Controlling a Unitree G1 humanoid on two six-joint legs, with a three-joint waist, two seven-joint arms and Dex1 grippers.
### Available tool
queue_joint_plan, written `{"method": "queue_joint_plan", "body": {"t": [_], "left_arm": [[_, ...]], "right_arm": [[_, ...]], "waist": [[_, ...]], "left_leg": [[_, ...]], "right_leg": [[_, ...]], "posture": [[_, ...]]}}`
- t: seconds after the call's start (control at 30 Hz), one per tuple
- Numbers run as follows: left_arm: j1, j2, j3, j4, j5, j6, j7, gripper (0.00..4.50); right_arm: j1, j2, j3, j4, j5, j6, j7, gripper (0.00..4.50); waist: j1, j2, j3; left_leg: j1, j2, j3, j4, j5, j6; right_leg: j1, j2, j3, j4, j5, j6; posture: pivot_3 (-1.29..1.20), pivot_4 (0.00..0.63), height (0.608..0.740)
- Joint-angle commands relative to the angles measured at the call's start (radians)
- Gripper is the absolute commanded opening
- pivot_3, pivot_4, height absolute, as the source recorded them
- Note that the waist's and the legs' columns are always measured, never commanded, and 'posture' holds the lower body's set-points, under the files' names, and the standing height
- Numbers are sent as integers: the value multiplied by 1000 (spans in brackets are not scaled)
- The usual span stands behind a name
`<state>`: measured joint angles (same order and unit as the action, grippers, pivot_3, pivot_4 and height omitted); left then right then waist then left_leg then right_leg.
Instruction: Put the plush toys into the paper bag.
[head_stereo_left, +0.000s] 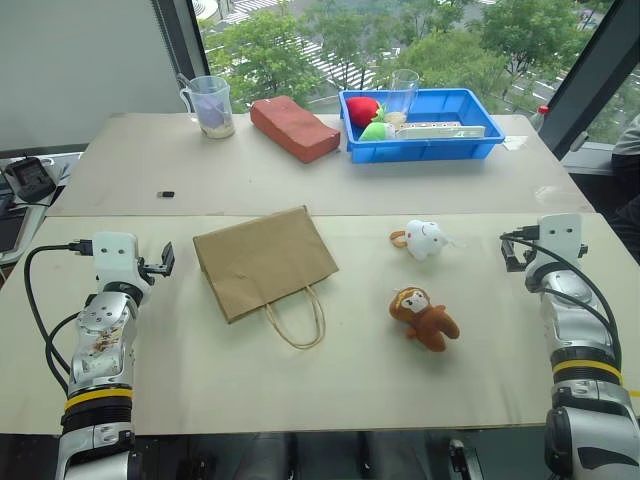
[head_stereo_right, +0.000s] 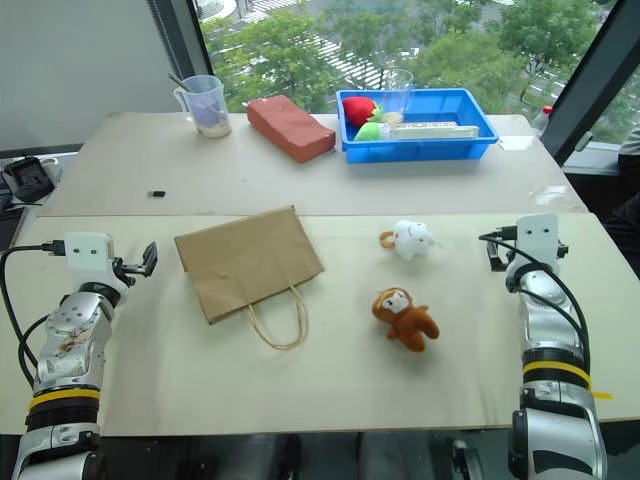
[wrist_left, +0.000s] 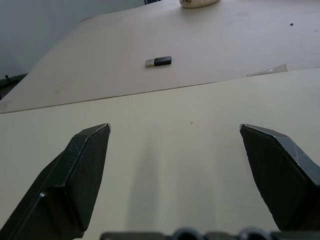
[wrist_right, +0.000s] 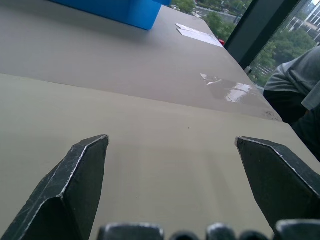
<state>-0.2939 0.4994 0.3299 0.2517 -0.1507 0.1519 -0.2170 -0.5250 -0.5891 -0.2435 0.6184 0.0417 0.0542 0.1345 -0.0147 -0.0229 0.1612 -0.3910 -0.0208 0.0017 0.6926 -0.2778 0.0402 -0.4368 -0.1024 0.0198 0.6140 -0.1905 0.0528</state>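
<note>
I see the flat, creased kraft paper bag (head_stereo_left: 264, 262) lying mid-table (head_stereo_left: 200, 380), cord handles toward me. The round white plush (head_stereo_left: 426, 239) and fuzzy brown monkey (head_stereo_left: 422, 318) sit right of it. My left claw (head_stereo_left: 163, 264) and right claw (head_stereo_left: 512, 252) gape wide, empty.

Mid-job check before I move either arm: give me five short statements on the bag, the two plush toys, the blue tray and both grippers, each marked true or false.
1. The paper bag lies flat on the table. True.
2. The brown monkey toy is already inside the bag. False: it lies on the table, apart from the bag, on its right.
3. The white plush toy lies farther from the robot than the monkey. True.
4. The left gripper is shut on a toy. False: its fingers stand wide apart with nothing between them.
5. The right gripper is open and empty. True.
6. The blue tray stands on the near table. False: it is on the far table.
</note>
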Motion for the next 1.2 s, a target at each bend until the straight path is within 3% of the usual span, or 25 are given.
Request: {"method": "queue_joint_plan", "body": {"t": [0.03, 0.23, 0.43, 0.57, 0.87, 1.2], "left_arm": [[0, 10, 20, -28, -28, -12, -25, 4417], [-19, 85, 47, -87, -150, 25, -219, 4417], [-59, 254, -21, -183, -237, 102, -501, 4417], [-128, 331, -139, -248, -253, 97, -719, 4417], [-232, 308, -428, -307, -127, -83, -982, 4417], [-247, 242, -590, -186, 16, -388, -1109, 4417]], "right_arm": [[-17, -17, -12, -20, -1, -10, -3, 4500], [-64, -70, 16, -73, 19, -17, 145, 4500], [-89, -109, 41, -264, 198, 98, 508, 4500], [-72, -144, 71, -506, 350, 286, 693, 4500], [53, -210, 176, -948, 512, 552, 832, 4500], [145, -252, 196, -1071, 506, 568, 846, 4500]], "waist": [[0, 0, 0], [-3, 0, 0], [-4, 0, 0], [5, 1, 1], [10, 1, 1], [14, 1, 1]], "left_leg": [[0, 0, 0, 0, 0, 0], [0, 0, 0, 0, 0, 0], [0, 1, 0, 0, 0, 0], [-1, 1, -1, 0, 0, 0], [-2, 1, -1, 2, -1, 2], [-2, 1, 0, 4, -1, 2]], "right_leg": [[0, 0, 0, 0, 0, 0], [0, 0, 0, 0, 0, 0], [0, 2, 0, 0, 0, 0], [1, 2, -2, 1, 0, 0], [1, 3, -3, 0, 0, 0], [1, 3, -3, -2, 0, 0]], "posture": [[0, 150, 740], [0, 150, 740], [0, 150, 740], [0, 150, 740], [0, 150, 740], [0, 150, 740]]}}
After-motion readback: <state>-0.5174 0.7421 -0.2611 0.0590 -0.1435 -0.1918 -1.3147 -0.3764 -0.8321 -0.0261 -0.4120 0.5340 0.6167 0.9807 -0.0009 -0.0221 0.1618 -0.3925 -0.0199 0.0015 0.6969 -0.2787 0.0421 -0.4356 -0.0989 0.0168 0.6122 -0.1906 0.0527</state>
